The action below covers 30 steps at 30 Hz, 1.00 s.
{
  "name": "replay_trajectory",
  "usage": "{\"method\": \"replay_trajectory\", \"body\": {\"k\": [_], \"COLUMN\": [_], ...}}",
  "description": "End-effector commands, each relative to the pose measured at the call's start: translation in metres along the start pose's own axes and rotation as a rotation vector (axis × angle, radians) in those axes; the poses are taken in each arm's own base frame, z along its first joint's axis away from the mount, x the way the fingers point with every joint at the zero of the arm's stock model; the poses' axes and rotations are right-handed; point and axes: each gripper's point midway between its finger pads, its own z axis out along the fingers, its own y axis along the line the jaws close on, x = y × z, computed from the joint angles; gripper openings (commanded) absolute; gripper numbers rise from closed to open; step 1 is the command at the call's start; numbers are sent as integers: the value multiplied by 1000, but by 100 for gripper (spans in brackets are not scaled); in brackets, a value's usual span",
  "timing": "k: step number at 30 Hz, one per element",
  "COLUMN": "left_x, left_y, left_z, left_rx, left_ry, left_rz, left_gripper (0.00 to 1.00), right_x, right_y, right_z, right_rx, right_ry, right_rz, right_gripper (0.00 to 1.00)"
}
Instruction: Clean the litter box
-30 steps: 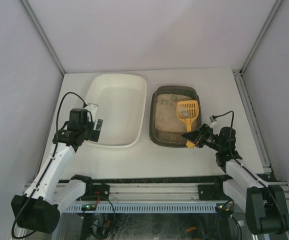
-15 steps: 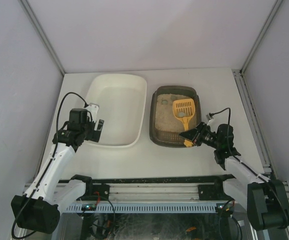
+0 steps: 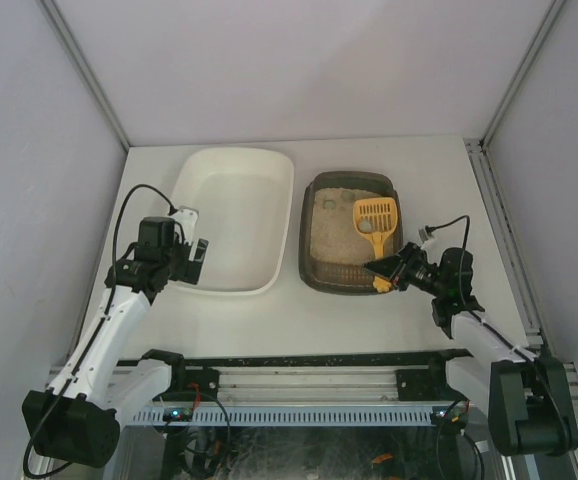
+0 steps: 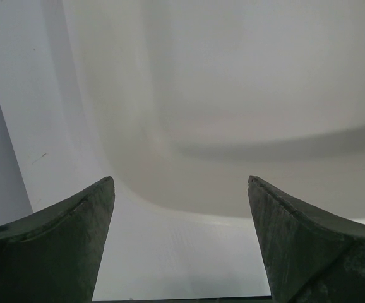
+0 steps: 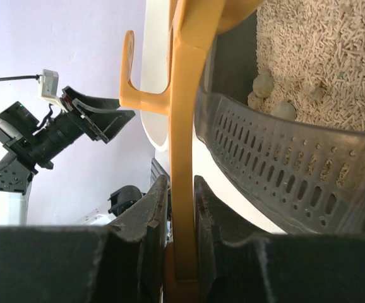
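On the right half of the table (image 3: 269, 320), the litter box (image 3: 305, 240) sits just beside the white tub (image 3: 231, 215), with a yellow scoop (image 3: 374, 218) over its litter.
The scoop's slotted head lies above the pale pellets, near a few grey clumps (image 5: 263, 83). Its handle crosses the box's near perforated wall, where the right gripper (image 3: 387, 270) pinches it between closed-in jaws. The left gripper (image 3: 197, 258) hovers at the tub's near left rim, jaws spread wide.

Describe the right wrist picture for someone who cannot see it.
The right gripper clamps the orange handle of a litter scoop that reaches over the dark slotted litter box. Pale pellet litter and a few greyish clumps lie inside.
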Motion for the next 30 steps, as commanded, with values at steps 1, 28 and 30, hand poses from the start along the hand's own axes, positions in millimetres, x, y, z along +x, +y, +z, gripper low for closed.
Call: {"method": "replay_trajectory", "body": {"k": [1,28,30], "left_x": [-3,-138,-144], "left_y": [-2,53,55], "left_z": [2,-55,-55], "left_rx": [17,285,295], "left_ry": [-28,-239,-238], "left_rz": [4,-255,-273], "left_gripper": [90,97,97], "right_x": [-9,45,51], "right_y": [29,70,72], "right_z": [-1,62,78], "right_rx": [-48,265,307], "right_ry": [-23,383,409], "right_rz": [-96,-535,-587], "right_gripper": [0,0,0]}}
